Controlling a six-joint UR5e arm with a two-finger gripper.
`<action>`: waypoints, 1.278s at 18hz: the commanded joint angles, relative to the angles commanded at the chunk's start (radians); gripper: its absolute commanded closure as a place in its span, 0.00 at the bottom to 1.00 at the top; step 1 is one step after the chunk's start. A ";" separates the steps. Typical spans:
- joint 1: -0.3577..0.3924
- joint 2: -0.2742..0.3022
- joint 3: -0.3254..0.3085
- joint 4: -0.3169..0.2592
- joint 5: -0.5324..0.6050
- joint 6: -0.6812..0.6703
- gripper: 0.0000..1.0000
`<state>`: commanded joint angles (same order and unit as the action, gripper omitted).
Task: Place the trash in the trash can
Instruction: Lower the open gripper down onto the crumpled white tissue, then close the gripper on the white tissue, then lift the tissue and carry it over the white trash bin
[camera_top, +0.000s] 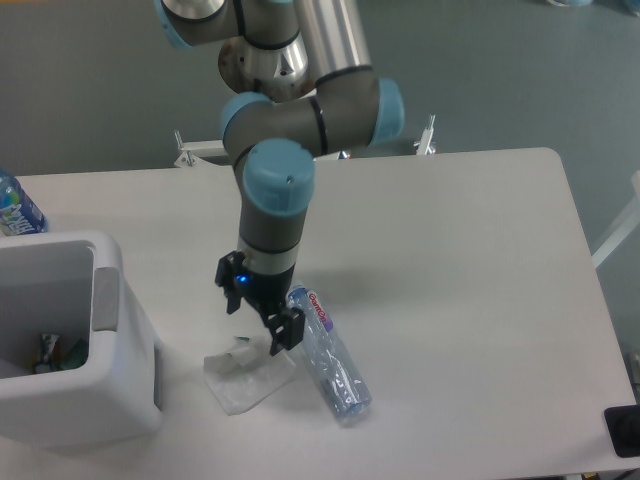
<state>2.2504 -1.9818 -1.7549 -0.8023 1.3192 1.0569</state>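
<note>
The clear plastic bottle (329, 353) is lying just right of the pincer (259, 324), crowding that side; the white bin (120, 400) is blocking farther left, bare tabletop (460, 250) lying open beyond.

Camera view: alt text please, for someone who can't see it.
The arm's open claw hangs just above a crumpled tissue on a white table, beside a lying clear bottle. A white trash can stands at the left.

The arm (300, 110) has silver-grey tube links with pale blue joint caps. Below its wrist sits a black gripper (260, 318) with 2 black jaws and a small blue light glowing on its body.
</note>
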 joint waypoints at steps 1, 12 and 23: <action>-0.003 -0.009 0.002 0.005 0.000 0.000 0.00; -0.020 -0.066 0.006 0.037 0.006 -0.071 0.39; -0.026 -0.029 0.034 0.037 0.002 -0.207 1.00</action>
<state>2.2243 -2.0111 -1.7213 -0.7655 1.3208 0.8501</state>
